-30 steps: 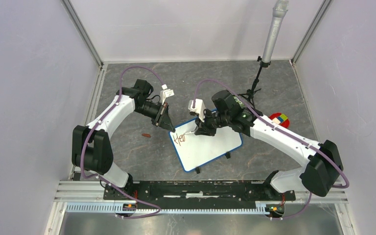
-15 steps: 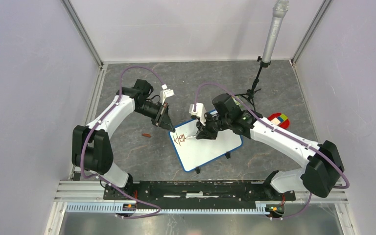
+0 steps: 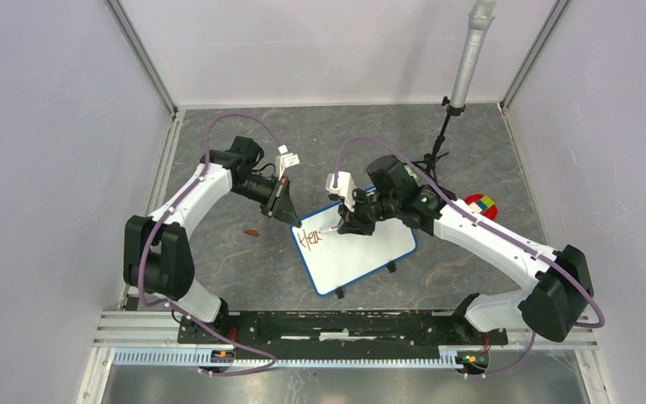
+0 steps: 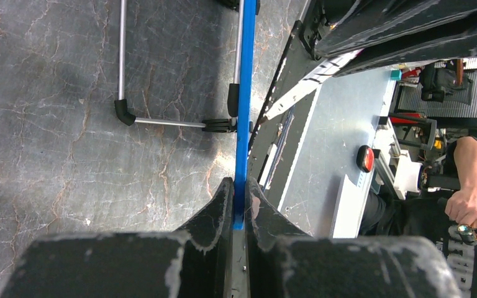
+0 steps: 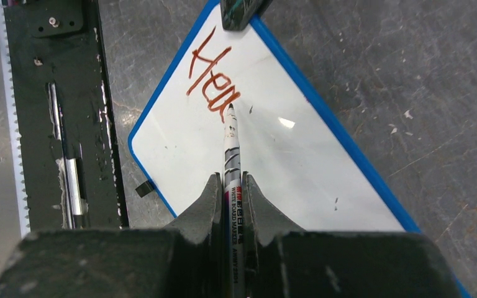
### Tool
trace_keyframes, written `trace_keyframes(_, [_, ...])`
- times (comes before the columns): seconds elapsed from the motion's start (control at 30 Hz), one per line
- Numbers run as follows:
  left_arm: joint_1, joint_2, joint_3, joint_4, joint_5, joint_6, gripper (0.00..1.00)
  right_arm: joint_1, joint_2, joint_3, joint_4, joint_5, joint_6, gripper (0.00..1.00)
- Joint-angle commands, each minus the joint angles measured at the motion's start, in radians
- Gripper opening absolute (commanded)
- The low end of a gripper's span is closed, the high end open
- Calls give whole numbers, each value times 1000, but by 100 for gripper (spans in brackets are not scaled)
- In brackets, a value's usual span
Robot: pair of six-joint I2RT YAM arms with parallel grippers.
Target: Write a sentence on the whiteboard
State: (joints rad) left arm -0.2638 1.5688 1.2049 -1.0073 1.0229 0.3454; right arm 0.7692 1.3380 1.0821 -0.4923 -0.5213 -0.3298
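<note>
The whiteboard (image 3: 362,257), white with a blue frame, lies at an angle on the grey table. My left gripper (image 3: 289,215) is shut on its blue edge (image 4: 243,93) at the far left corner, one finger on each side. My right gripper (image 3: 349,225) is shut on a whiteboard marker (image 5: 230,143), whose tip touches the board (image 5: 273,167). The sentence (image 5: 211,77) stands as reddish-brown letters reading about "Hea", and the tip rests at the end of the last letter. In the top view the letters (image 3: 309,239) sit near the board's left corner.
A small brown marker cap (image 3: 251,232) lies on the table left of the board. A microphone stand (image 3: 463,76) rises at the back right, with a colourful cube (image 3: 484,204) near it. The black base rail (image 3: 345,324) runs along the near edge.
The right gripper shifted a little toward the near edge and came back while the marker tip traced the third letter. The left gripper has kept its hold on the board's edge.
</note>
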Motion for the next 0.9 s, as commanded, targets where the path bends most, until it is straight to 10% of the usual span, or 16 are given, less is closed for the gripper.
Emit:
trace_keyframes(0.0, [-8,-5,27,-7,13,9,2,-4,-9,77,19,-10,-3,0])
trace_keyframes(0.87, [-8,2,25,-7,6,13,2,-4,-9,46,4,-15,-21,0])
